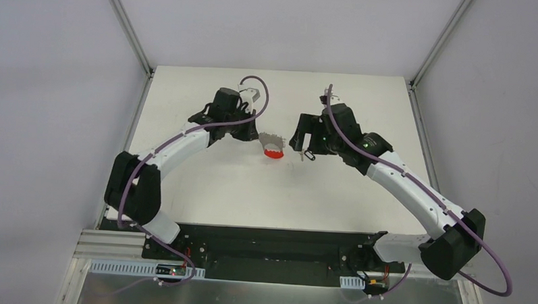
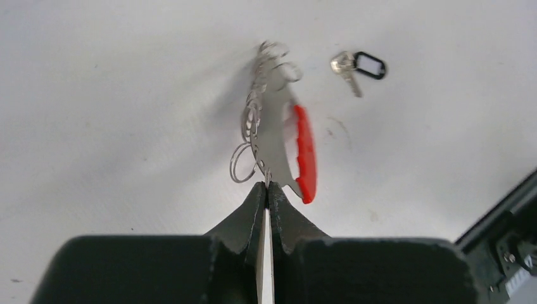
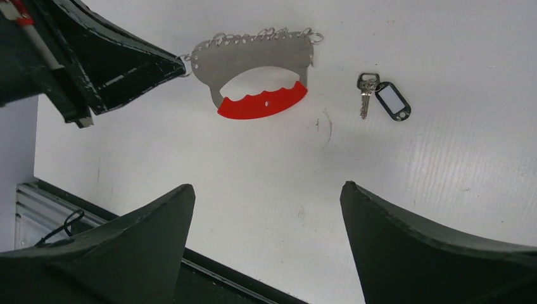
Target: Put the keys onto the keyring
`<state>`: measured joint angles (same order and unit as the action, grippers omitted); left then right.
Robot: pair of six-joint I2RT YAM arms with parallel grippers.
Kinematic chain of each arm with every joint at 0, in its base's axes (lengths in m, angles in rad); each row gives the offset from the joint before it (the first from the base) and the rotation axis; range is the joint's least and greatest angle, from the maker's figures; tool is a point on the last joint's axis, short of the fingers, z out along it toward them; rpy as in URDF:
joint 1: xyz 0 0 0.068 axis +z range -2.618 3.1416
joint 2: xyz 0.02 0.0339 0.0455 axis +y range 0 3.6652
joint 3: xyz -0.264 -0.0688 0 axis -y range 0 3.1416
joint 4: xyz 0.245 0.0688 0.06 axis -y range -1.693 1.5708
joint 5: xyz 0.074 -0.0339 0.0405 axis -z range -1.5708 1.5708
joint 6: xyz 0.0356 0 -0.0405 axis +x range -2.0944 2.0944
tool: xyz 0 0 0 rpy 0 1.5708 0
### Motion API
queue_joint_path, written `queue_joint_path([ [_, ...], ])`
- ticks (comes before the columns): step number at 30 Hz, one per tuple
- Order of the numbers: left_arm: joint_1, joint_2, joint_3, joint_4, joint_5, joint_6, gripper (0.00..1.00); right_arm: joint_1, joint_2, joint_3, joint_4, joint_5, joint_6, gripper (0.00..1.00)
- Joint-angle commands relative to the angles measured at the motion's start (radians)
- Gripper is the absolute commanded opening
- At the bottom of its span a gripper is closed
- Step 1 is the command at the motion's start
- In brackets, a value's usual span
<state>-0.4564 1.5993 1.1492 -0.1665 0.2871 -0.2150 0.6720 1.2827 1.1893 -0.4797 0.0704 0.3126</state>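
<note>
left pincer clamps the keyring, keys lie loose nearby

from the near edge of the table [image 1: 251, 199] both arms bend inward toward its middle. the left pincer [image 2: 266, 189] is pressed together, its fingertips pinching the near end of the keyring [image 2: 272, 126]. the keyring is a thin silver plate with a row of small wire rings [image 3: 269, 33] along one edge and a red crescent [image 2: 306, 152] along the other. in the left wrist view the plate stands on its edge and runs straight away from the fingertips, rings to the left and crescent to the right, with a soft shadow on the table beside it. whether it touches the table cannot be told. the right pincer [image 3: 266, 187] is spread wide, only bare table showing between its fingers, and it faces the flat side of the keyring. farther on, the keys [image 3: 366, 95] lie flat on the table, apart from the keyring and held by neither pincer. they are joined to a black oval tag [image 3: 394, 101] with a pale window. in the top view the keyring hangs between the two pincers and the keys lie just beside the right one, with bare table between keys and keyring.
</note>
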Motion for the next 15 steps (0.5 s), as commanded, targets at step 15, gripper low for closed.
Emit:
queue_joint_path([
  [15, -0.090, -0.347, -0.020, 0.016, 0.656, 0.158, 0.00, 0.201, -0.254, 0.074, -0.142, -0.197, -0.267, 0.69],
])
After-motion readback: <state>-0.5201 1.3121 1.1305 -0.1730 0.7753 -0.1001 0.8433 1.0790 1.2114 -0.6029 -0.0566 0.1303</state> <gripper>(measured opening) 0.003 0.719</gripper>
